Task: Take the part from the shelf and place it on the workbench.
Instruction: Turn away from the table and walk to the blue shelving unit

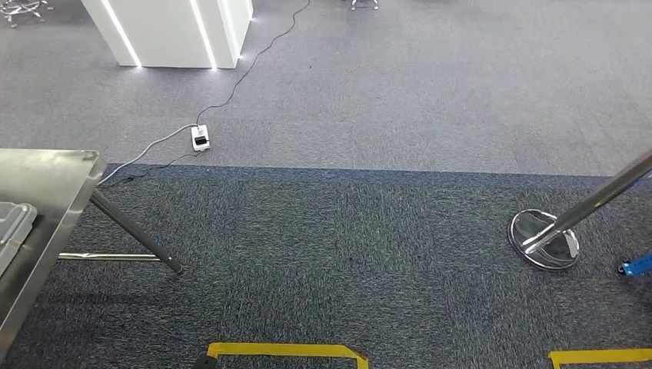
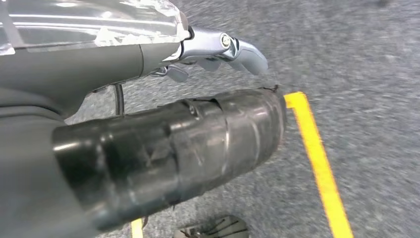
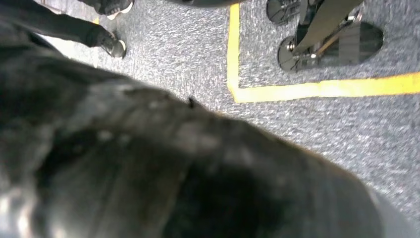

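**Open left hand over carpet, worktop at the side**

The large black cylinder at the left hand [image 2: 218, 47] is its own tape-wrapped thumb; its fingers [image 2: 247, 52] grip nothing. A blurred dark mass hides the right hand's fingers. The steel worktop [image 1: 46, 192] stands beside the yellow floor tape [image 1: 284, 351], a grey tray [image 1: 11, 227] on it.

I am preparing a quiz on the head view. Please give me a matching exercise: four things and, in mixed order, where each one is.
Things:
1. metal table
2. white power strip
3. chrome stanchion base
4. yellow floor tape

Places:
A. right side
B. bottom edge
C. left edge
D. grey carpet, upper left of centre

Pairs: 1-C, 2-D, 3-A, 4-B
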Action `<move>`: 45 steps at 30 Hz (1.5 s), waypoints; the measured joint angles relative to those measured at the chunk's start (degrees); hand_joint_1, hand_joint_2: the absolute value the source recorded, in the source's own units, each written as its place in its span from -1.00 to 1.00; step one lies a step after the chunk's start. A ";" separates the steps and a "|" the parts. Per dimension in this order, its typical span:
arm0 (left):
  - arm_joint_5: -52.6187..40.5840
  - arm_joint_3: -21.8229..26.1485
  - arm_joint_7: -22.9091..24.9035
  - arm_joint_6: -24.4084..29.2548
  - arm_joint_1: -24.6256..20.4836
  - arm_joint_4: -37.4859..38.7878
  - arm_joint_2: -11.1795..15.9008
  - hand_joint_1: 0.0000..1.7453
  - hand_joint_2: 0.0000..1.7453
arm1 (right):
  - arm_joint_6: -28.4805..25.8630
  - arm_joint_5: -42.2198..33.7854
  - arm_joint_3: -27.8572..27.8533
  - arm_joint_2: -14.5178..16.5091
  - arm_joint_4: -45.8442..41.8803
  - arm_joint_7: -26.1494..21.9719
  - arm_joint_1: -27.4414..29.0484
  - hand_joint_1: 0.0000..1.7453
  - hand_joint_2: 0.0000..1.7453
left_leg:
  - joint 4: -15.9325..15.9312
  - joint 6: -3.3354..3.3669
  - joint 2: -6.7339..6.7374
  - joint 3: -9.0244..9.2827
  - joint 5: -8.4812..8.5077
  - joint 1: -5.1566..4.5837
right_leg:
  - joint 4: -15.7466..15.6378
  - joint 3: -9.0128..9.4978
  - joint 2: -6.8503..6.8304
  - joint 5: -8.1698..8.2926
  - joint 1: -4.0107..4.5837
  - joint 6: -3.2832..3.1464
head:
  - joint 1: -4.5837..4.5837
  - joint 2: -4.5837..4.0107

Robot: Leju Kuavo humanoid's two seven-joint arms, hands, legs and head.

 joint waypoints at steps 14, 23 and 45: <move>0.55 0.55 -0.05 -0.16 0.35 0.00 0.15 -1.00 -1.00 | 0.00 0.36 0.02 0.01 0.05 0.15 0.06 -1.00 -1.00 | -0.38 0.97 -7.28 -1.90 2.59 0.54 | 1.41 -0.99 8.70 -0.31 -0.55 1.52 | -0.01 0.01; 0.60 0.68 -0.17 -0.34 0.41 0.00 0.14 -1.00 -1.00 | 0.02 0.69 0.02 0.01 0.13 0.16 0.09 -1.00 -1.00 | -1.23 1.93 -0.83 -1.24 2.54 0.43 | 12.39 -5.94 1.21 -4.46 -0.74 2.55 | 0.07 0.01; 0.57 0.72 -0.08 -0.51 0.31 0.00 0.08 -1.00 -1.00 | 0.12 0.99 0.02 0.18 0.37 0.24 0.19 -1.00 -1.00 | -0.57 1.02 -7.06 -2.41 3.35 0.49 | 0.99 0.30 8.28 -1.43 -0.26 1.10 | -0.03 0.00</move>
